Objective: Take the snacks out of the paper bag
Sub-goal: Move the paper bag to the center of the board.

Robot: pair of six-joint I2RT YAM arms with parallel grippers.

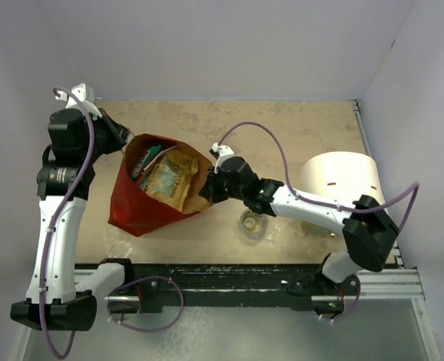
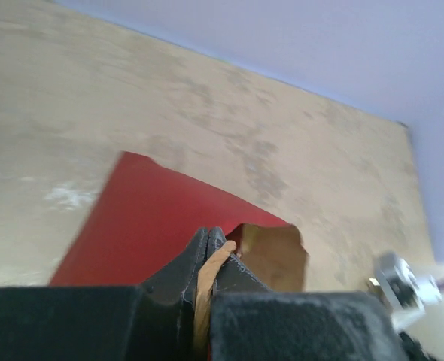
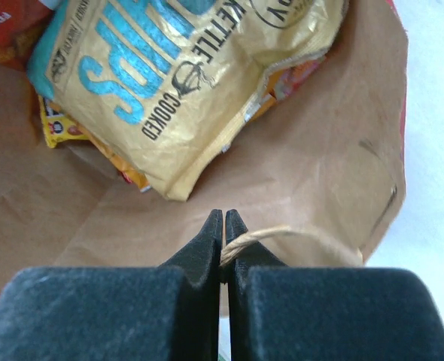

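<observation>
At the far left, the left gripper point(image 1: 117, 139) sits at the left rim of the red paper carrier bag point(image 1: 132, 207). Its black fingers are pressed together on the left twine handle point(image 2: 207, 280), which runs up between them in the left wrist view. The bag lies on the mottled beige table point(image 1: 297, 128) with its mouth facing up and away from the arms, and the brown kraft lining shows.

Inside lies the golden-tan foil snack packet point(image 3: 184, 83) with teal lettering, on top of the others. A small yellow packet point(image 3: 56, 124) and an orange-brown packet point(image 3: 124, 165) peek out from under it, so all the snacks are in the bag.

At the right rim, the right gripper point(image 1: 207, 188) is clamped tight too, pinching the right twine handle point(image 3: 297, 235), which arcs away to the right of its tips.

Right of the bag, just in front of the right arm, lies a small clear tape roll point(image 1: 253, 223). Farther right stands a cream-white cylinder point(image 1: 339, 180).
</observation>
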